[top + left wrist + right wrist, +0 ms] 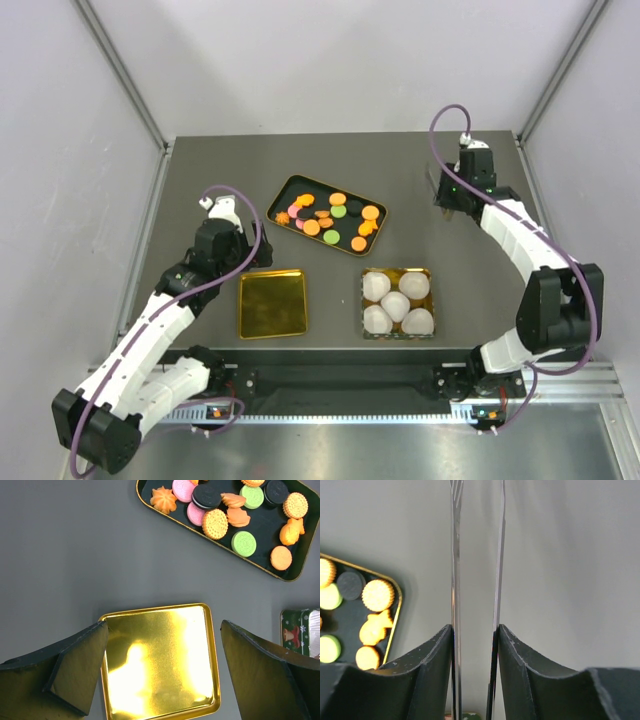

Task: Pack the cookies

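The cookies (330, 218) lie in a black tray with a gold rim (283, 190) at the table's middle; they are orange, green, pink and black. They also show in the left wrist view (215, 524) and in the right wrist view (377, 595). My left gripper (164, 630) is open and empty, held above a shallow gold tray (160, 700). My right gripper (475, 650) holds thin metal tongs (455, 580), whose two blades point out over bare table to the right of the cookie tray. In the top view it (450, 200) is at the far right.
The gold tray (272, 303) sits front left of centre. A square tin (425, 272) holding several white paper cups (397, 305) sits front right; its patterned edge shows in the left wrist view (292, 632). Grey walls stand round the table.
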